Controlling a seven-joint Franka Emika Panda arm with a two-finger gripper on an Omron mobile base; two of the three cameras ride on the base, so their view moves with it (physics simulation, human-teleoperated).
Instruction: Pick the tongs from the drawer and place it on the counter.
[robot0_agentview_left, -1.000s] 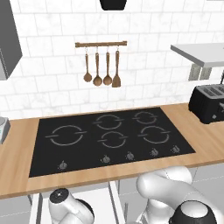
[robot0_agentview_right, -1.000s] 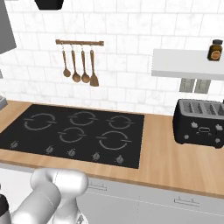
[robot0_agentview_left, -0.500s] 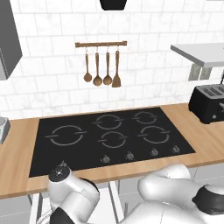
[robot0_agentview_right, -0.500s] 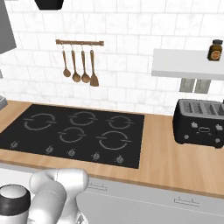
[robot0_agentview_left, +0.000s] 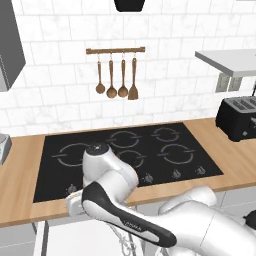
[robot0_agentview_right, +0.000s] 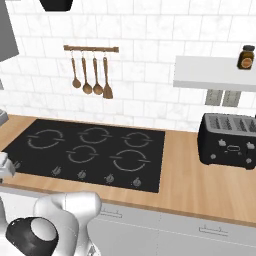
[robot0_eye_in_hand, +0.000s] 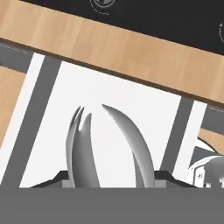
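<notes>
In the hand view my gripper (robot0_eye_in_hand: 111, 177) is shut on the tongs (robot0_eye_in_hand: 131, 144). Their two silver-grey arms rise from between the dark fingertips (robot0_eye_in_hand: 61, 177) and draw together toward the tips. Behind them lies the open drawer (robot0_eye_in_hand: 109, 87), with a flat white inside and grey side rails. The light-brown counter (robot0_eye_in_hand: 109, 48) crosses the top of that view. In the left base view the looped tips of the tongs (robot0_agentview_left: 126, 244) hang under my arm, in front of the counter (robot0_agentview_left: 20, 200). The hand itself is hidden there behind the arm.
A black cooktop (robot0_agentview_left: 130, 150) with knobs along its front is set into the counter (robot0_agentview_right: 190, 180). A black toaster (robot0_agentview_right: 227, 140) stands at the right. Wooden utensils (robot0_agentview_left: 117, 75) hang on a wall rail. A shelf (robot0_agentview_right: 215, 72) carries a small jar (robot0_agentview_right: 246, 56).
My arm has risen. In the left base view its upper joint has climbed from the bottom edge to in front of the cooktop's burners. The scene around it has stayed put.
</notes>
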